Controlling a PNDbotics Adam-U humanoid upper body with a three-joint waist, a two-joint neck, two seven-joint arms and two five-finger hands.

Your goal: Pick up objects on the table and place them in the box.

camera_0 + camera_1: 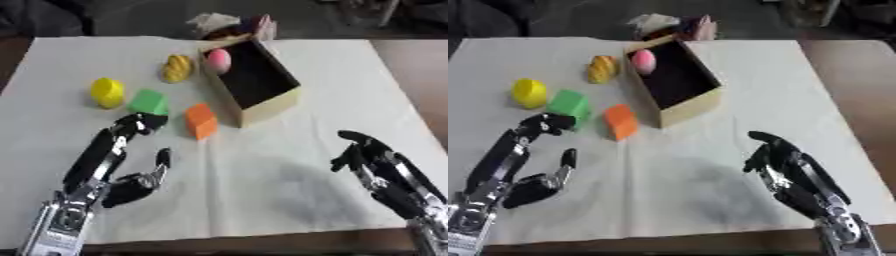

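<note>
The green block (149, 102) sits left of centre, between the yellow piece (107, 92) and the orange block (200, 121), with the left hand (112, 150) open, its long fingertips just beside it. Crowding is the likely hazard: curling fingers could nudge the orange neighbour or tip the smooth block. The open box (267, 107), upper centre, holds a pink rounded object (219, 60). The right hand (376, 160) hovers lower right, fingers relaxed, over creased white cloth (262, 175).

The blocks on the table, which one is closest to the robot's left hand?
The green block. The left hand has its fingertips right by it, while the orange block sits further right and the yellow block further back.
</note>
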